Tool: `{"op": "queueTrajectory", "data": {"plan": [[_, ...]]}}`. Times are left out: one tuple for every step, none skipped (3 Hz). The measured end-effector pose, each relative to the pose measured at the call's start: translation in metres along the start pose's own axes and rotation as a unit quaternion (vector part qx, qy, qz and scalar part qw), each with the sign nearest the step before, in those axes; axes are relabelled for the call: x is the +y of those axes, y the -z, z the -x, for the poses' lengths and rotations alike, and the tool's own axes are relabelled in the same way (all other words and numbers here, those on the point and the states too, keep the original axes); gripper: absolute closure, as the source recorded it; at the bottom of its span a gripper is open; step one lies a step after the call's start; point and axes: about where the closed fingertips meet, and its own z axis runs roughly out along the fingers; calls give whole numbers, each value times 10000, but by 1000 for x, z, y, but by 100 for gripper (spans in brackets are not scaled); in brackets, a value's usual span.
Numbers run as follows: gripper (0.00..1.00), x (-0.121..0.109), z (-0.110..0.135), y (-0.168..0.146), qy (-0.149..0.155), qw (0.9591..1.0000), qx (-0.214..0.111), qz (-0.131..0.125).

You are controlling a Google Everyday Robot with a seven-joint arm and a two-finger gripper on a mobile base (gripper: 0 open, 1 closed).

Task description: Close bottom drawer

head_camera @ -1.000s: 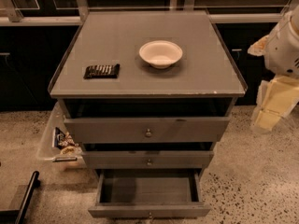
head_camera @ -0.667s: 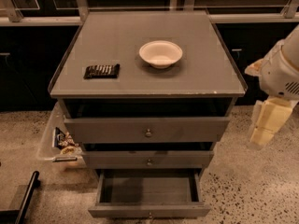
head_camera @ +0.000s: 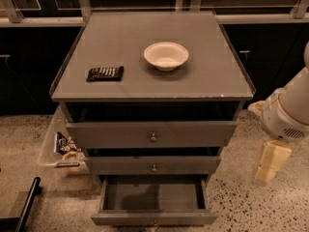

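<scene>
The bottom drawer (head_camera: 153, 197) stands pulled well out toward the near edge, lowest of the three, and its inside looks bare. Its low front panel runs along the bottom of the view, where the knob is nearly cut off. Above it the middle drawer (head_camera: 153, 164) and top drawer (head_camera: 152, 134) sit slightly out too. My pincer (head_camera: 269, 164) hangs to the right of the cabinet, well apart from every front, pointing down. I cannot tell whether it is spread or pressed together. From there I judge it must drop and come round to the near side of the panel to push. On the tabletop (head_camera: 212, 81) rest a white bowl (head_camera: 165, 55) and a dark flat thing (head_camera: 105, 73) I cannot identify.
</scene>
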Motion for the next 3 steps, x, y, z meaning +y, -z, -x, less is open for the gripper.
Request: {"op": "queueTrajectory", "data": {"plan": [[15,17,-15,-27,195,9994,220,196],[38,20,-10,6,722,9959,526,112],[62,28,-13,9,710,9955,576,232]]}}
